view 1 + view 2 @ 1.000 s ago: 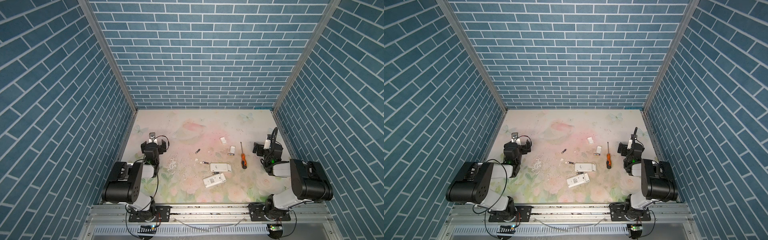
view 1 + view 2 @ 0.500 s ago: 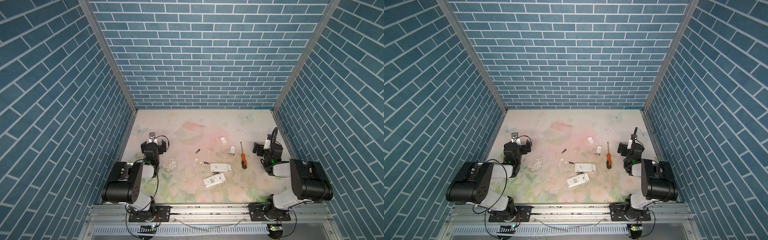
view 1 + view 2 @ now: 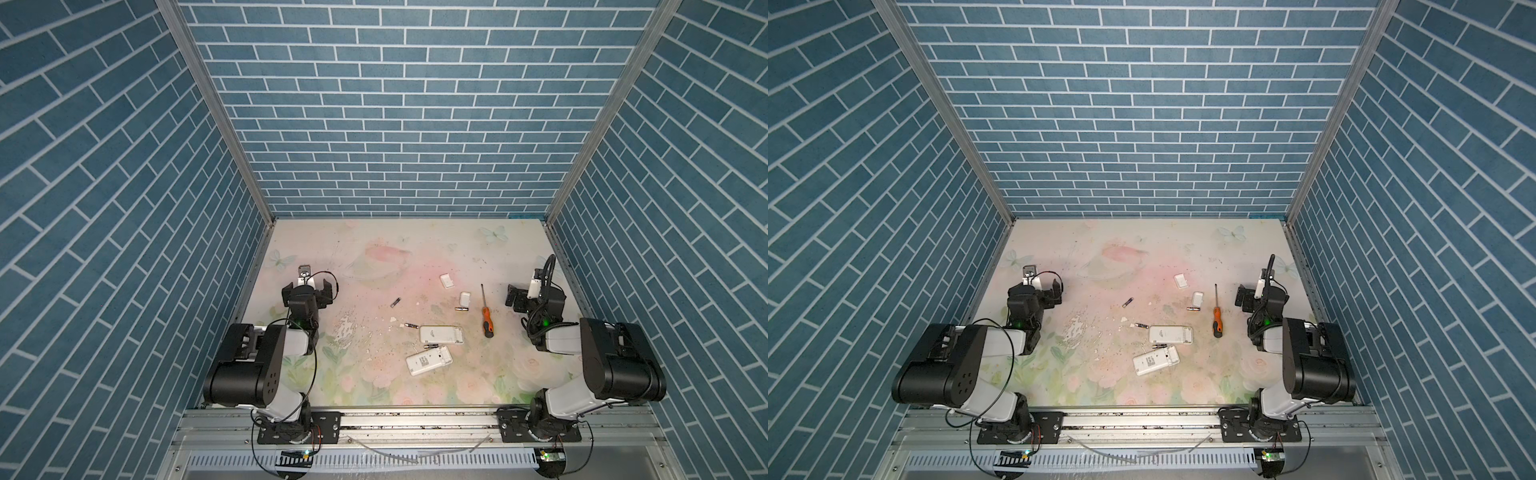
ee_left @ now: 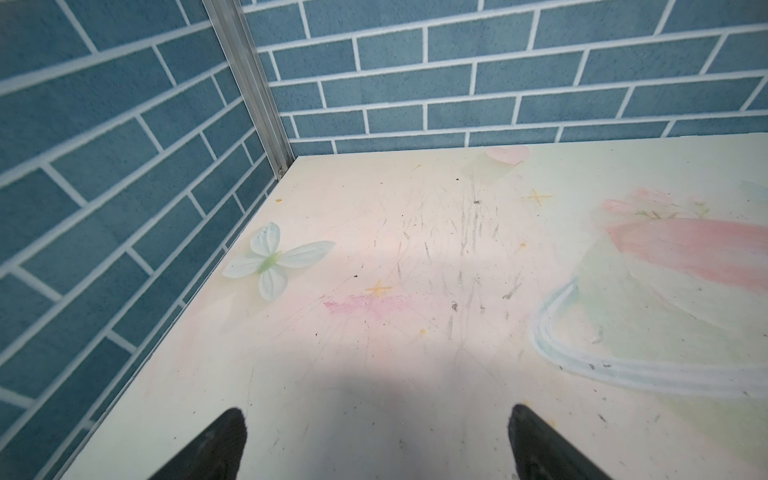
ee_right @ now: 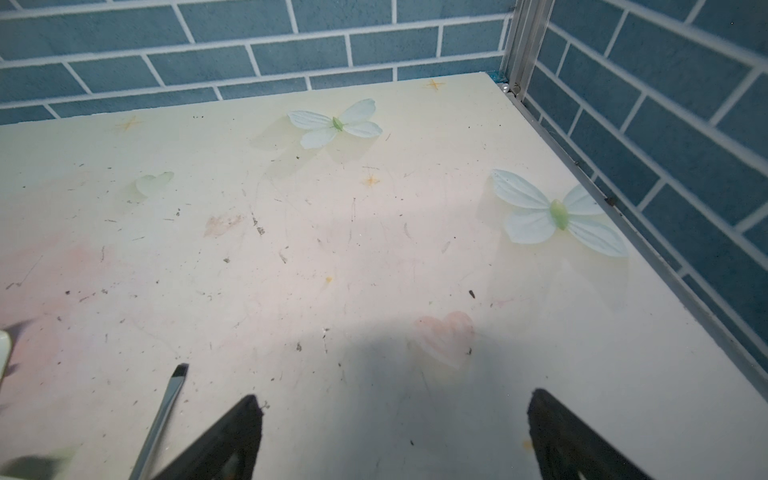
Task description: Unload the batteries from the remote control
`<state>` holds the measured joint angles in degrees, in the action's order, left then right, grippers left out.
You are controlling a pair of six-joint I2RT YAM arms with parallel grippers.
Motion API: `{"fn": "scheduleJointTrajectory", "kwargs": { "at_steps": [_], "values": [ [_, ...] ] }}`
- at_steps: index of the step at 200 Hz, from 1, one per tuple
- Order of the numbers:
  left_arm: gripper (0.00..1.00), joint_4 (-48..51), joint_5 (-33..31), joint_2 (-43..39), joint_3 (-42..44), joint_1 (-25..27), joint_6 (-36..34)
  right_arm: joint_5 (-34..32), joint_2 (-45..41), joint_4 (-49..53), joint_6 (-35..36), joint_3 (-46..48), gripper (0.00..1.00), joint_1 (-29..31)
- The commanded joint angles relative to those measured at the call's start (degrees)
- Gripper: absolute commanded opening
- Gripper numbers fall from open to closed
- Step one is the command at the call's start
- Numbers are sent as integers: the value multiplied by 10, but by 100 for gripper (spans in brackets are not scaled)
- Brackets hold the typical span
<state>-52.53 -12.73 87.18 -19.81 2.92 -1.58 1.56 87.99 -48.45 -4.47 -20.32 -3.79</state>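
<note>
Four batteries (image 3: 410, 325) lie on the tabletop (image 3: 374, 249) between the left jaws and right jaws, both wide open and empty, near two remotes (image 3: 441, 334); only both top views show them. Left wrist view shows bare tabletop; right wrist view catches a screwdriver (image 5: 166, 407) tip beside the right jaws.

Table (image 3: 395, 249) rear free; screwdriver (image 3: 485, 311) nr rt gripper (image 5: 395, 402)

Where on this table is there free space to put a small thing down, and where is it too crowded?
Free: the wide strip of table between the back wall and the far white cover; also the front strip between the near remote and the rail. Crowded: the middle, around the far remote, the batteries and the screwdriver.
</note>
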Motion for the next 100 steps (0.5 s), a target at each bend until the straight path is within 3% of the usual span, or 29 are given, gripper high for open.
{"fn": "scheduleJointTrajectory", "kwargs": {
  "at_steps": [1, 100],
  "values": [
    [99, 5, 3, 4, -10, -3, -5, 6, 3, -7, 17, -24, 99, 1],
    [100, 3, 5, 5, -9, -2, -5, 6, 3, -7, 16, -24, 99, 1]
  ]
}}
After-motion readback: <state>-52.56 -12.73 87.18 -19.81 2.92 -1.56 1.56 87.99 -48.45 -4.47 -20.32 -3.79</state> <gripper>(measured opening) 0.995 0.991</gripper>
